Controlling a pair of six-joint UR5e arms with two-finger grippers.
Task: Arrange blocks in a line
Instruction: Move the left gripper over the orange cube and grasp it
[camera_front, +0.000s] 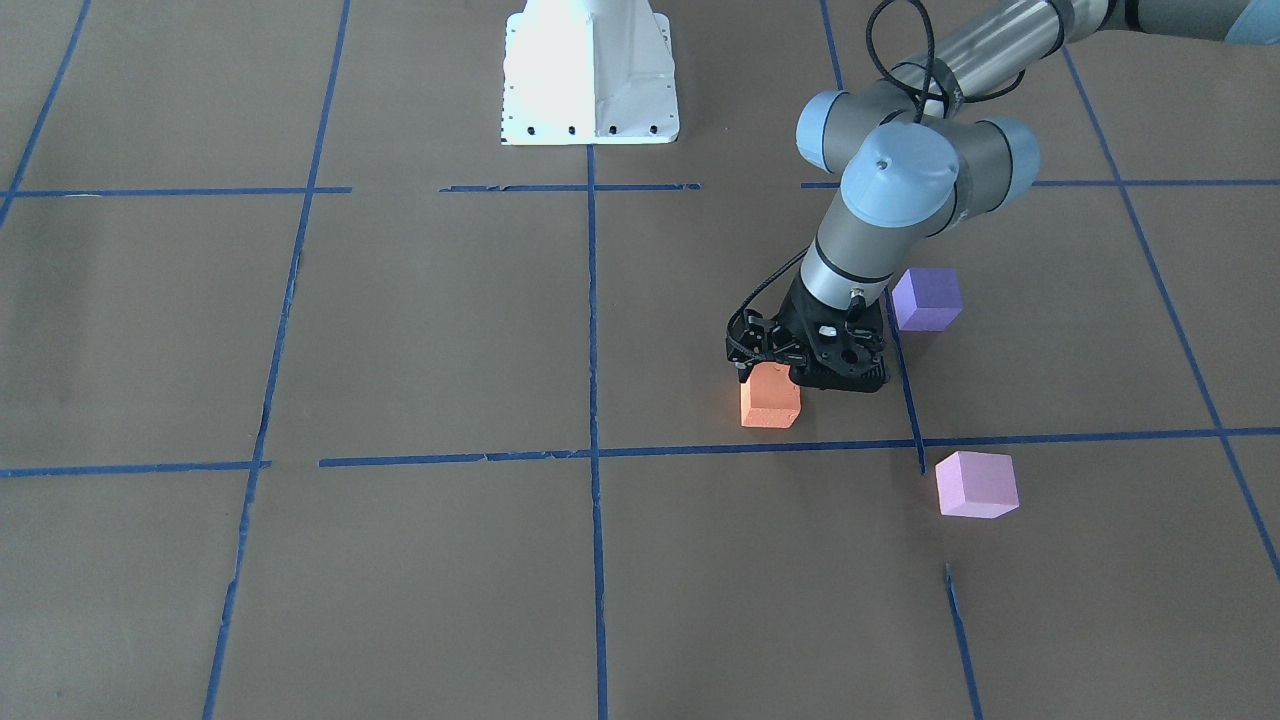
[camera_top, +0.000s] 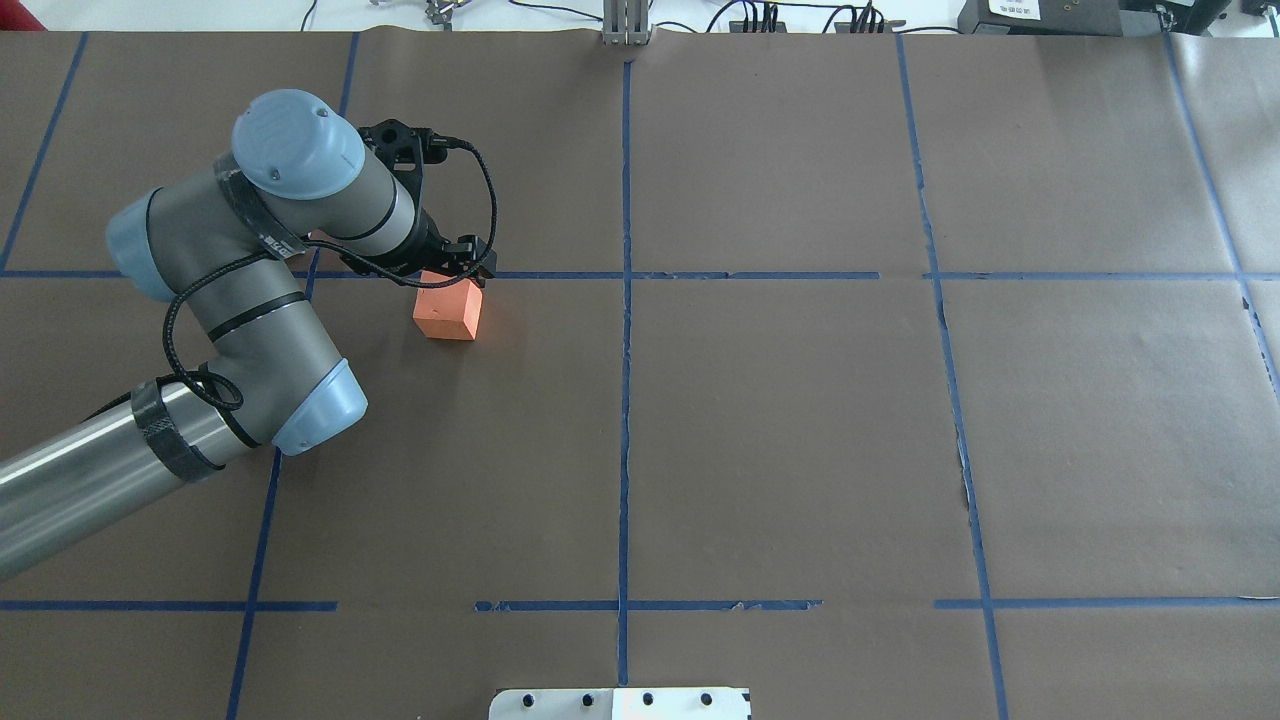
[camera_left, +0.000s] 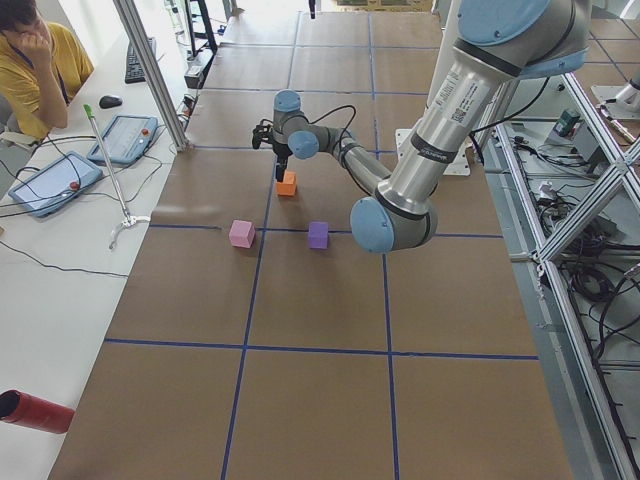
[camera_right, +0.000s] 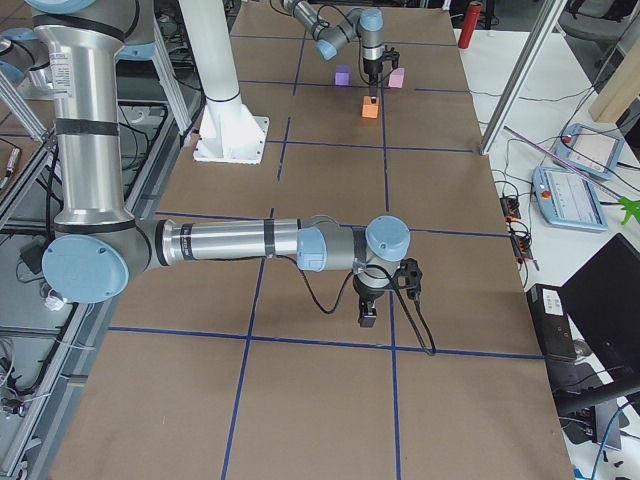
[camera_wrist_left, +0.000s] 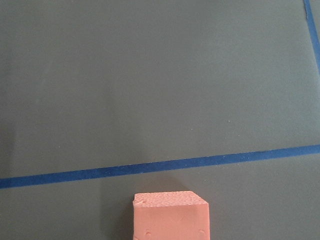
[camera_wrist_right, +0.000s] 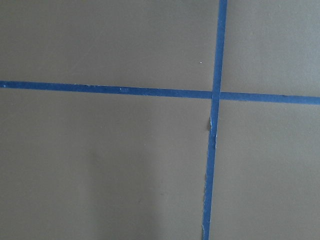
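Note:
The orange block (camera_front: 770, 403) sits on the brown table just on the robot's side of a blue tape line; it also shows in the overhead view (camera_top: 448, 312) and low in the left wrist view (camera_wrist_left: 170, 217). My left gripper (camera_front: 772, 378) is down at the block's top; I cannot tell whether the jaws press on it. The purple block (camera_front: 927, 298) and the pink block (camera_front: 976, 485) stand apart beside that arm; the arm hides both in the overhead view. My right gripper (camera_right: 368, 318) hovers low over bare table, far from the blocks; I cannot tell its state.
The white robot base (camera_front: 590, 90) stands at the table's robot side. Blue tape lines (camera_wrist_right: 216, 95) grid the brown paper. An operator (camera_left: 30, 60) sits by tablets off the far table edge. A red cylinder (camera_left: 35, 412) lies on the side bench.

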